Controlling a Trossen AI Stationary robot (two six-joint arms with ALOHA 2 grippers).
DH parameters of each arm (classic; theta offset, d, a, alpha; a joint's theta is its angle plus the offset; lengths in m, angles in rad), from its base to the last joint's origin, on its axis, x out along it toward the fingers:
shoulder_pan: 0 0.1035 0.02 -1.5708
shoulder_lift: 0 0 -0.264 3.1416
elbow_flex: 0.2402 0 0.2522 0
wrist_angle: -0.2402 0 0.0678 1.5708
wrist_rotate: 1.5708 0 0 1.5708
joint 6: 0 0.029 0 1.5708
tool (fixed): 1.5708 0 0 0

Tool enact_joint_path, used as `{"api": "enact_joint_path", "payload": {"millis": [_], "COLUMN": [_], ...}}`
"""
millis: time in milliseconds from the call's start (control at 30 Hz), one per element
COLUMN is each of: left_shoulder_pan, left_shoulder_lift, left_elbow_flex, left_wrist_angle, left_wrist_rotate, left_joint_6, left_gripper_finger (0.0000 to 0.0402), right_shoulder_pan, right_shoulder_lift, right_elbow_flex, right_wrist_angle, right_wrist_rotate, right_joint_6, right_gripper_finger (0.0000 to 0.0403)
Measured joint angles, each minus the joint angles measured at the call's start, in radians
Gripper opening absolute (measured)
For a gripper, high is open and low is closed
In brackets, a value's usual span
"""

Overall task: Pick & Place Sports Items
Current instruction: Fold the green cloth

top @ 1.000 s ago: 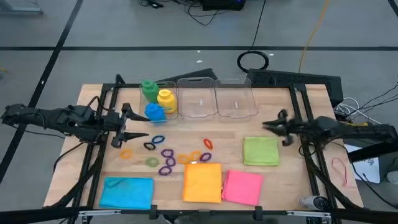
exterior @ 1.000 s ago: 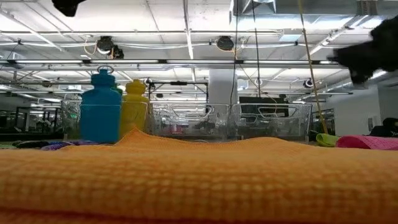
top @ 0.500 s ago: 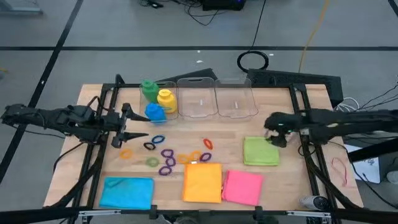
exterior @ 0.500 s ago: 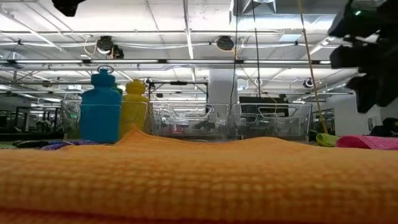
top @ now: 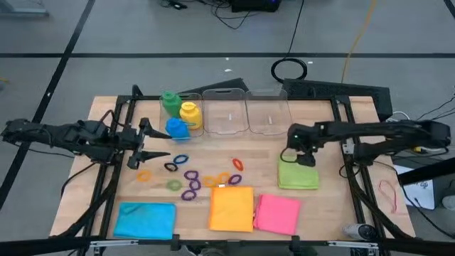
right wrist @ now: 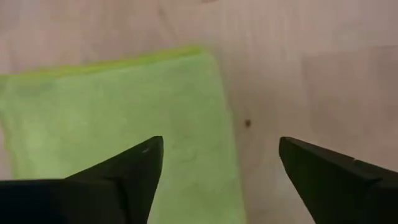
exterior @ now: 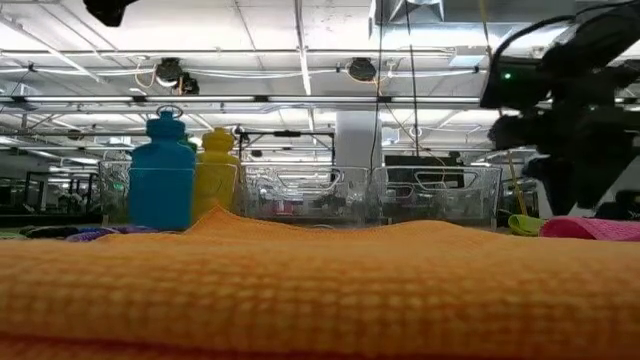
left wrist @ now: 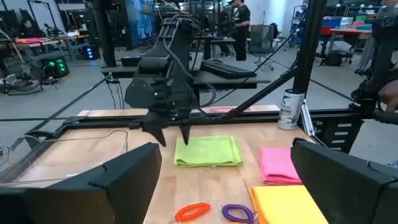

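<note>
Above green cloth (top: 298, 173), right pincer (top: 293, 157) open

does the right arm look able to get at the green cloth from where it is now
Probably yes. The right gripper hangs open just above the far edge of the green cloth, and nothing lies on the cloth or between it and the fingers.

Two black jointed arms (top: 370, 133) with trailing cables.
</note>
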Motion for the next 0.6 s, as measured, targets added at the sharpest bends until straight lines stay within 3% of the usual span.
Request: {"api": "enact_joint_path", "payload": {"millis": [367,600], "left_shoulder_pan": [0.000,-0.001], "left_shoulder_lift": [0.000,0.000], "left_elbow_flex": [0.000,0.000], "left_wrist_angle": [0.000,0.000], "left_wrist_rotate": [0.000,0.000], "left_joint_6": [0.000,0.000], "left_gripper_finger": [0.0296,0.0296], "right_shoulder_pan": [0.033,0.079], "right_shoulder_lift": [0.054,0.051], "right_elbow_flex": [-0.117,-0.173], "right_wrist_angle": [0.226,0.248], "right_wrist_rotate": [-0.003,0.021], "right_joint_6": [0.047,0.063], "right_gripper_finger": [0.0212,0.0183]}}
